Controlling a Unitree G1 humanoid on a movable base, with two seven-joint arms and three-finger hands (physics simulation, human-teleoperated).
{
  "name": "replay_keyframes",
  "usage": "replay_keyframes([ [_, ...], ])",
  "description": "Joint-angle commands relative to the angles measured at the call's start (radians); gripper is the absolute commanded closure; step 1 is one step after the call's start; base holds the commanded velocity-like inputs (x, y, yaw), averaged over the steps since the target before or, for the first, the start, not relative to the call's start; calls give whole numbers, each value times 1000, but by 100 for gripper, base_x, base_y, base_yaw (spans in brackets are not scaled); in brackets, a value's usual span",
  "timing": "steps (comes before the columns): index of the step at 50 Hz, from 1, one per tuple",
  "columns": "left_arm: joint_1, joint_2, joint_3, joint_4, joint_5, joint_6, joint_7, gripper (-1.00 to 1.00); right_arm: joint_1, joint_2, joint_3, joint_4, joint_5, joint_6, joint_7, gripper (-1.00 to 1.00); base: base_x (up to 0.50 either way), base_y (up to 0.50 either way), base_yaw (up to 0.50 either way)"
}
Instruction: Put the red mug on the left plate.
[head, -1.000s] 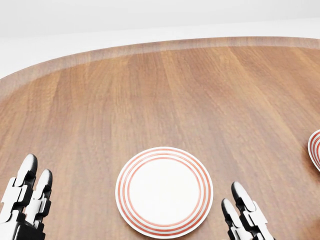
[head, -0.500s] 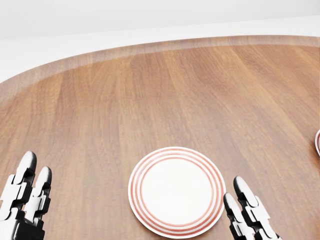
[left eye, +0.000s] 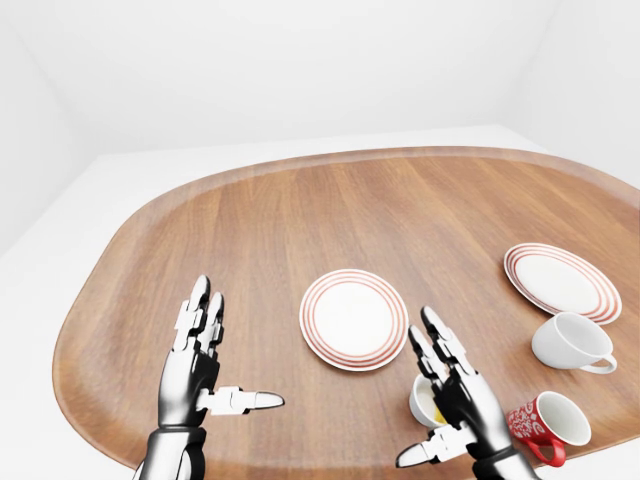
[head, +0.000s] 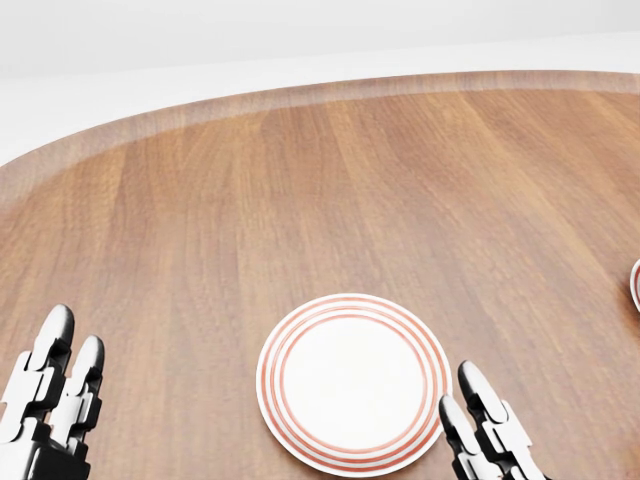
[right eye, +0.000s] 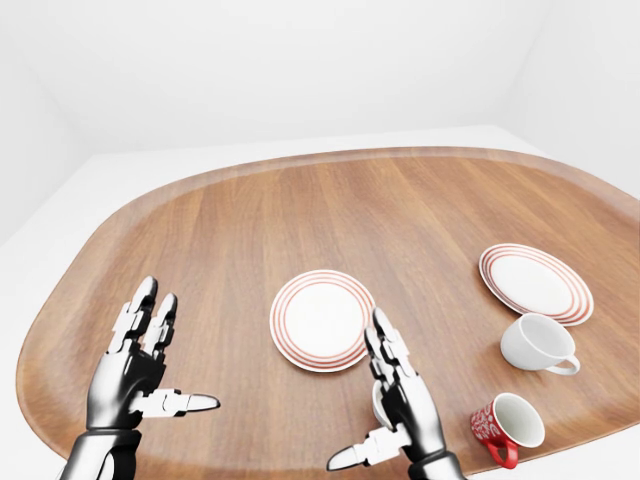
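A rounded wooden table (left eye: 300, 230) is filling the scene, and the left plate (left eye: 353, 318), white with red rings, is lying flat near its middle. The right plate (left eye: 561, 281) of the same pattern is sitting well to the right, slightly farther away. Just nearer than the right plate, a white cup (left eye: 570, 342) is standing upright, and nearer still, at the bottom right of the left-eye view, the red mug (left eye: 546, 424) is also standing upright, its mouth facing up and its handle pointing down toward the near edge. The left hand (left eye: 195, 365) is hovering over the near left part of the table with its fingers spread straight and thumb pointing right, gripping nothing. The right hand (right eye: 400, 405) is hovering just to the left of the red mug, fingers extended and thumb splayed to the left, likewise empty. Behind the right hand a small pale cup (left eye: 427, 402) is partly showing, mostly hidden by the fingers. The red mug is standing well apart from the left plate.
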Motion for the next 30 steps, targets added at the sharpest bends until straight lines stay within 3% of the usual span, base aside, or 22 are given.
replay_keyframes([
  [1,1,-1,-1,1,2,0,-1,-100,11,-6,7,7,-4,0,-35,-100,0,0,0],
  [6,-4,1,-3,1,8,0,4,-100,-31,32,-58,61,-162,0,-131,-100,0,0,0],
  [9,-12,2,-5,2,10,0,9,-100,-13,97,-107,62,-405,0,-281,-100,0,0,0],
  [10,-12,2,-6,2,10,0,10,-100,-11,97,-106,61,-412,0,-288,-100,0,0,0],
  [15,-36,7,-19,-2,32,0,29,-100,-3,220,-205,39,-932,0,-629,-100,0,0,0],
  [16,-40,10,-22,0,35,0,34,-100,-249,184,-327,-410,-882,34,-187,-100,0,0,0],
  [17,-43,11,-24,1,36,0,37,-100,-362,122,-340,-484,-956,175,-92,-100,0,0,0],
  [18,-45,12,-25,1,35,0,40,-100,-431,78,-308,-506,-1118,175,-60,-100,0,0,0],
  [20,-46,14,-26,0,32,0,45,-100,-441,43,-275,-508,-1217,175,-63,-100,0,0,0],
  [21,-47,15,-25,-3,30,0,48,-100,-545,-47,-364,-504,-1172,175,14,-100,0,0,0],
  [23,-48,16,-25,-6,29,0,50,-100,-568,-102,-391,-519,-1184,175,49,-100,0,0,0],
  [30,-59,18,-24,-13,29,0,59,-100,-596,-220,-497,-455,-1292,175,171,-100,0,0,0],
])
